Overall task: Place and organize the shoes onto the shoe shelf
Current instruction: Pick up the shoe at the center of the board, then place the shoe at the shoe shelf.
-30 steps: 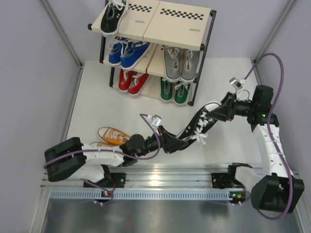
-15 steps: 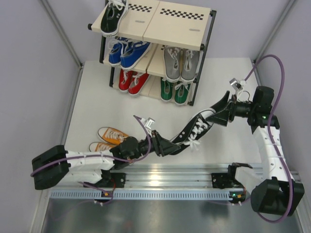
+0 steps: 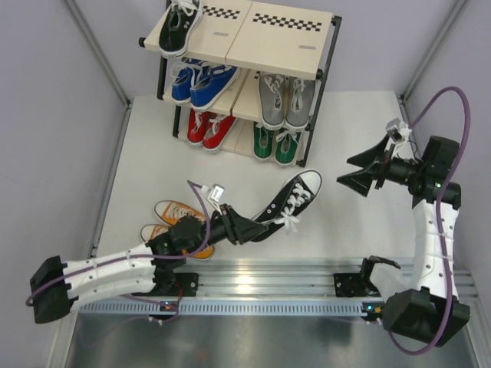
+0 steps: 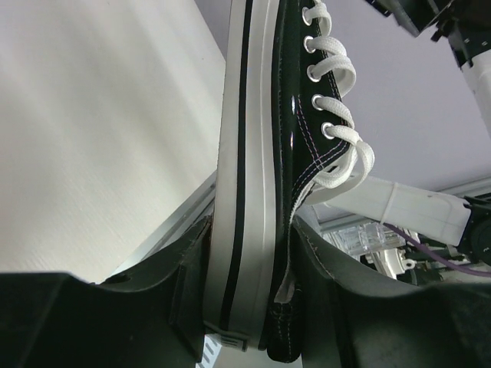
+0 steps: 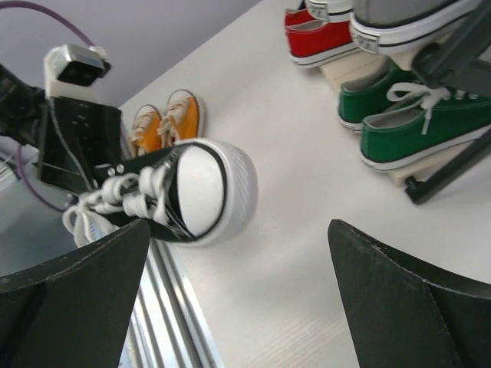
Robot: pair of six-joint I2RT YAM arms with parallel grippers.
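Note:
My left gripper (image 3: 244, 228) is shut on the heel of a black shoe (image 3: 288, 199), which it holds tilted above the table with the toe toward the shoe shelf (image 3: 278, 47). In the left wrist view the fingers (image 4: 178, 285) clamp the white sole and heel of that black shoe (image 4: 261, 146). My right gripper (image 3: 357, 173) stands wide open to the right of the shoe, apart from it. From the right wrist, the gripper (image 5: 238, 230) is empty and the shoe's white toe cap (image 5: 205, 190) lies ahead of it. An orange pair (image 3: 176, 216) lies on the table by the left arm.
The shelf holds one black shoe (image 3: 178, 26) on top, a blue pair (image 3: 201, 81) and a grey pair (image 3: 284, 100) in the middle, and a red pair (image 3: 207, 129) and a green pair (image 3: 275, 144) at the bottom. A metal rail (image 3: 261, 285) runs along the near edge.
My right gripper opened, let go of the black shoe's toe and drew back to the right. The left arm pulled the shoe leftward, still gripping its heel.

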